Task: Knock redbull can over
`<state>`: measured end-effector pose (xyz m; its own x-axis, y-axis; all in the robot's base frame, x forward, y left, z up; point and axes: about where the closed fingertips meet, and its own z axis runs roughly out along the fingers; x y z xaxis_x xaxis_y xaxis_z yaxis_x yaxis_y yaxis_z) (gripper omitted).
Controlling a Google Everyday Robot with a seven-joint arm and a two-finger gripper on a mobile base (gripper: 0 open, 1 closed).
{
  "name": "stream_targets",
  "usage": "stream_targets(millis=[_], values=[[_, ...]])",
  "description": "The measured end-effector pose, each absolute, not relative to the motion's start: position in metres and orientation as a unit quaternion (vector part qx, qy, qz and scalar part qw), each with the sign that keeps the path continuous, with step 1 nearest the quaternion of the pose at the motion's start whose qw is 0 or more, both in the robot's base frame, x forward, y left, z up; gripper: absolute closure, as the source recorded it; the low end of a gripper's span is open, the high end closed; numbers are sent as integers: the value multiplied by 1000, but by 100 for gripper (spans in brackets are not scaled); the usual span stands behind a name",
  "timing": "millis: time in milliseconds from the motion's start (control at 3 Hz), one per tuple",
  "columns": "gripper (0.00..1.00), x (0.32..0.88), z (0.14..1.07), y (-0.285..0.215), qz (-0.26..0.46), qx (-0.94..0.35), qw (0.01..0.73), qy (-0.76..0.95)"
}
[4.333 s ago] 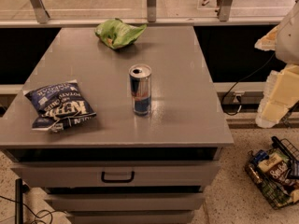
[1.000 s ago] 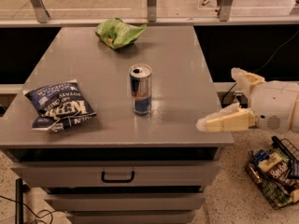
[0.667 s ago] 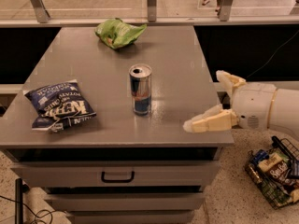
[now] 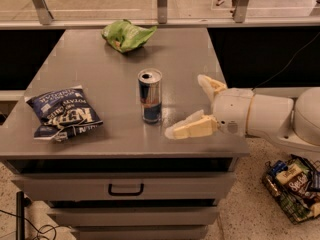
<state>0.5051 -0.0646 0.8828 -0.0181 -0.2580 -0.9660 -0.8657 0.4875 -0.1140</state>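
Just beside the pincer point(image 4: 185, 106), whose fingers are spread apart, the redbull can point(image 4: 150, 96) stands upright.

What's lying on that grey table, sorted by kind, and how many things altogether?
Drink cans: 1, the redbull can, standing upright.
Snack bags: 2, the dark blue chip bag and the green bag.
Total: 3 on the table.
The gripper is not counted; it is open over the table's right edge, beside the can and apart from it.
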Motion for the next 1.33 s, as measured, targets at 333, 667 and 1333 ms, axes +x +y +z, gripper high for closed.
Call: stream_targets(millis=[333, 667, 1333], values=[[0, 510, 885, -32, 294, -432, 567, 637], [0, 516, 888, -5, 310, -435, 577, 618], [18, 523, 889, 28, 334, -438, 583, 598]])
